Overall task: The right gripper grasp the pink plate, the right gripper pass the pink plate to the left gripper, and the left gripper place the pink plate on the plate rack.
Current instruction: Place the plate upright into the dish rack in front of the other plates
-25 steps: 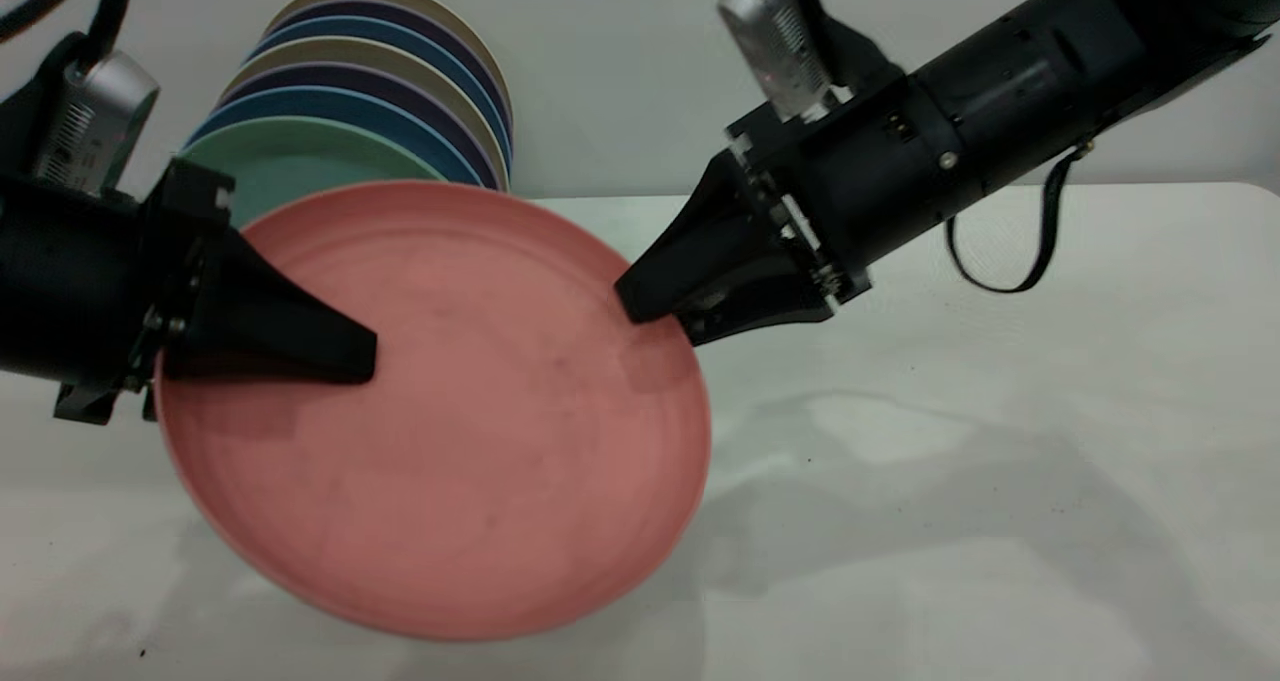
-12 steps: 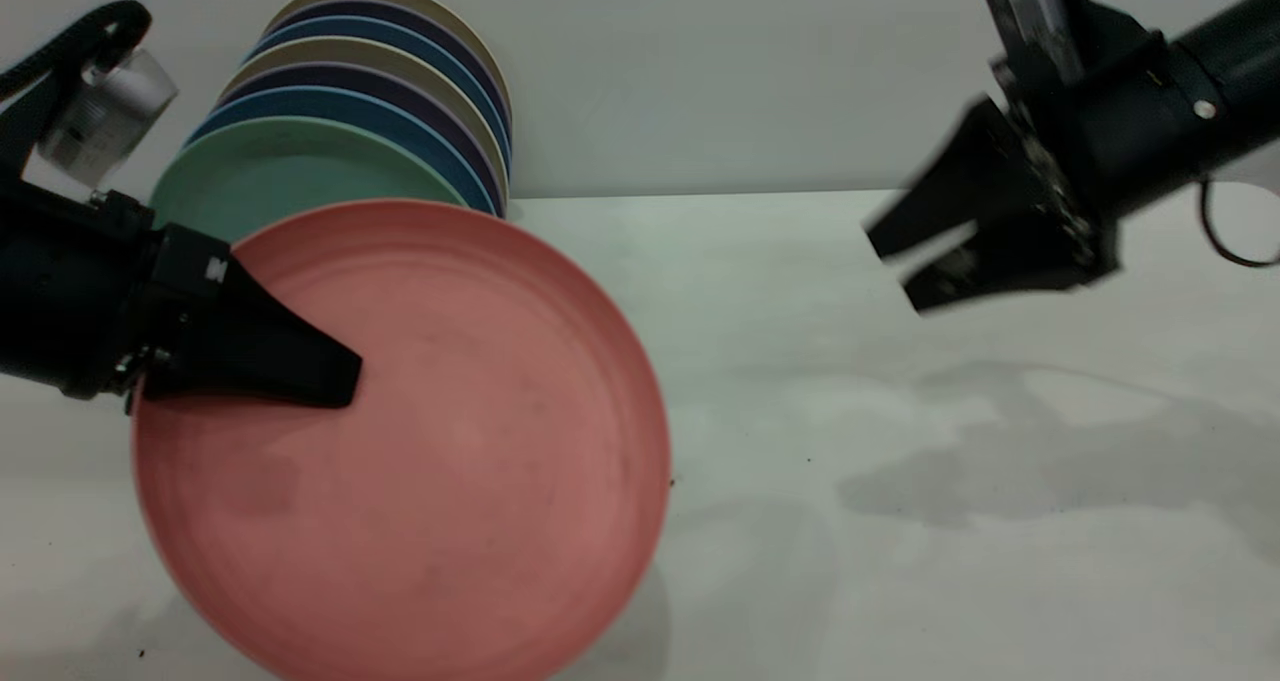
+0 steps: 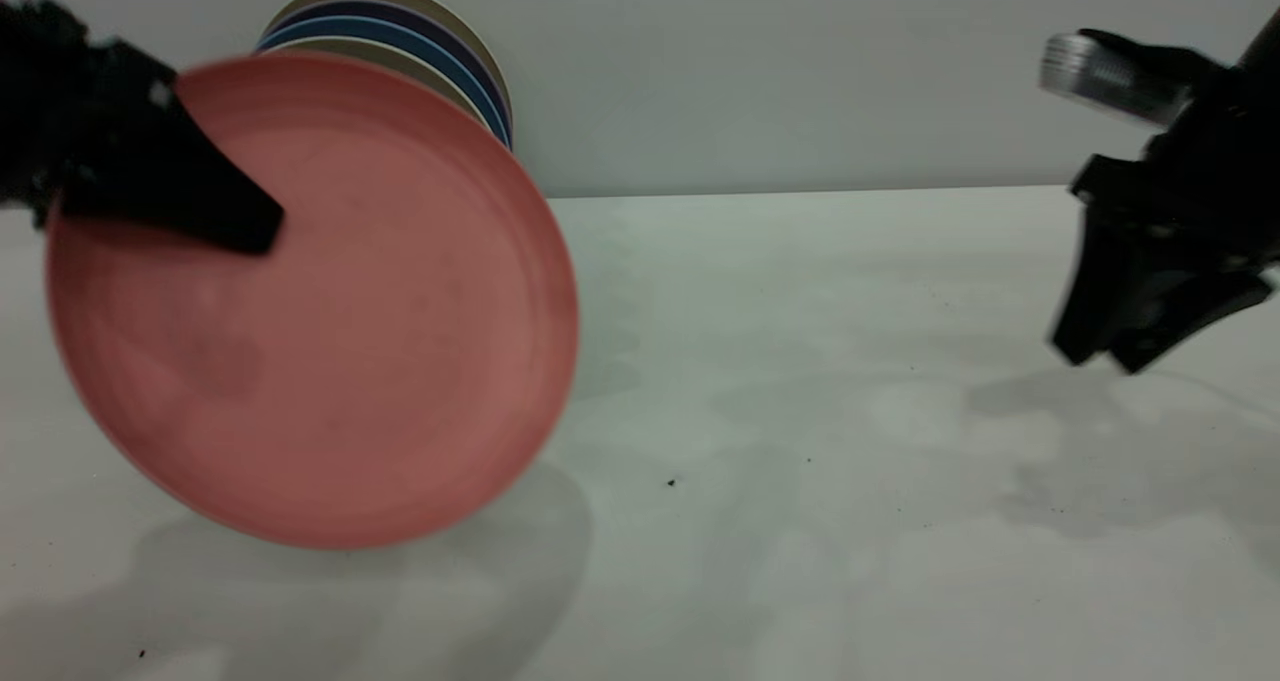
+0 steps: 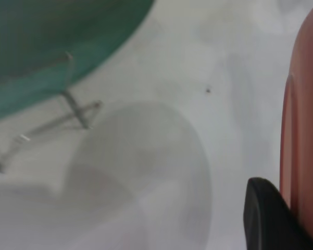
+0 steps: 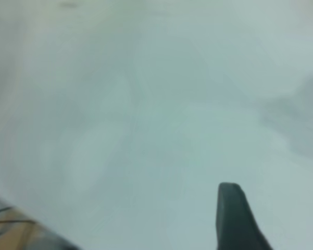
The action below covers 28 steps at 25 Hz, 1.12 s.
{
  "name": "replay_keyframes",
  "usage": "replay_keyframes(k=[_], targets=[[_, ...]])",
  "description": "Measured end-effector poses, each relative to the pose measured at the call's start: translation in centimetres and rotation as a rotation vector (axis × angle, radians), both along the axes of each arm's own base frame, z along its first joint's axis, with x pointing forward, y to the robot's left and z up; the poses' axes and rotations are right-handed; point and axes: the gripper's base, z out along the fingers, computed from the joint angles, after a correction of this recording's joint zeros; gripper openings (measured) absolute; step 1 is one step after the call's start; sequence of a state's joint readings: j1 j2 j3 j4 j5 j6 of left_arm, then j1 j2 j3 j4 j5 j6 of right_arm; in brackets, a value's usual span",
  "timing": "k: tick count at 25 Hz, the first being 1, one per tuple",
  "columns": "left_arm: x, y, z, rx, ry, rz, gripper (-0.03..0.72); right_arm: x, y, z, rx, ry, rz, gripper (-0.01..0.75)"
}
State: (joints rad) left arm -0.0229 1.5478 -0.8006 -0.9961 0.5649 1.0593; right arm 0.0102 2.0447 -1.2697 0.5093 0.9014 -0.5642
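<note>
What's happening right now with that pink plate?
Left gripper clamped on pink plate, held above table. Right gripper empty, open, far right. Plate rack beside it, path open.

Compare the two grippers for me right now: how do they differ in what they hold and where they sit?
The left gripper is shut on the pink plate, holding it tilted above the table in front of the racked plates; the right gripper holds nothing, its fingers apart. The left sits at the exterior view's far left, the right at its far right, well clear of the plate. Both are black and off the table.
</note>
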Motion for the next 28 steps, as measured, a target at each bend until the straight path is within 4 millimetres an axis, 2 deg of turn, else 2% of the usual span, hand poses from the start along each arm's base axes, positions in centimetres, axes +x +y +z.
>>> replay_keyframes(k=[6, 12, 14, 18, 22, 28], targets=[[1.4, 1.1, 2.4, 0.269, -0.133, -0.250, 0.125, -0.3, -1.2, 0.9, -0.137, 0.015, -0.056, 0.402], [2.4, 1.2, 4.7, 0.507, -0.440, -0.741, 0.125, -0.3, -1.3, 0.9, -0.142, 0.018, -0.065, 0.402], [2.7, 1.0, 5.1, 0.525, -0.529, -0.826, 0.125, -0.3, -1.3, 0.9, -0.143, 0.015, -0.066, 0.402], [3.3, 0.8, 5.6, 0.590, -0.676, -0.898, 0.125, -0.3, -1.3, 0.9, -0.143, 0.013, -0.066, 0.402], [3.7, 1.0, 5.8, 0.658, -0.740, -0.936, 0.125, -0.3, -1.3, 0.9, -0.143, 0.012, -0.067, 0.402], [4.4, 1.1, 6.2, 0.687, -0.784, -0.847, 0.125, -0.3, -1.3, 0.9, -0.144, 0.011, -0.067, 0.402]])
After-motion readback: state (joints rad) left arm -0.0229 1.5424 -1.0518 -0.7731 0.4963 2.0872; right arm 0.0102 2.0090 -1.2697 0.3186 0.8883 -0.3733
